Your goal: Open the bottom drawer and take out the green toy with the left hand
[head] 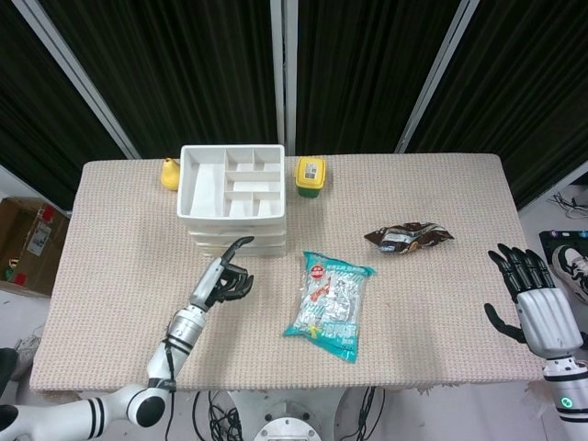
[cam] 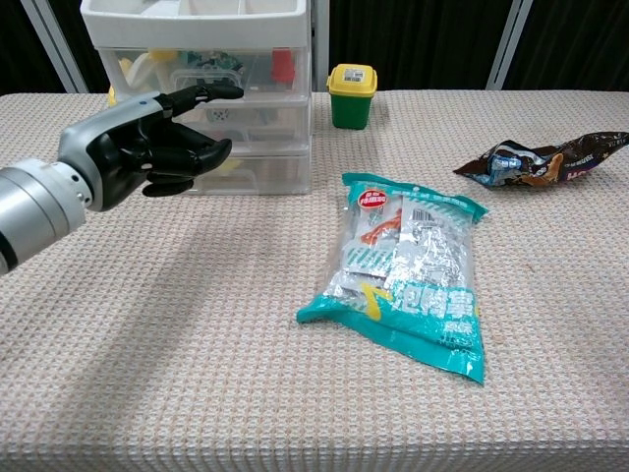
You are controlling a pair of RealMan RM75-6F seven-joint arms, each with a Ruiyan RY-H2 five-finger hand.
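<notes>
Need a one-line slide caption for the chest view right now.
Left hand reaches toward the closed drawer unit, holding nothing; teal snack bag lies mid-table.

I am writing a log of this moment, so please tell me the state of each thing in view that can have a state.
Top drawer: closed.
Middle drawer: closed.
Bottom drawer: closed.
Small bin: upright, lid on.
Teal snack bag: lying flat, sealed.
Dark snack bag: lying crumpled.
Left hand: empty, fingers partly curled, in front of the drawers.
Right hand: open, empty, at the table edge.
</notes>
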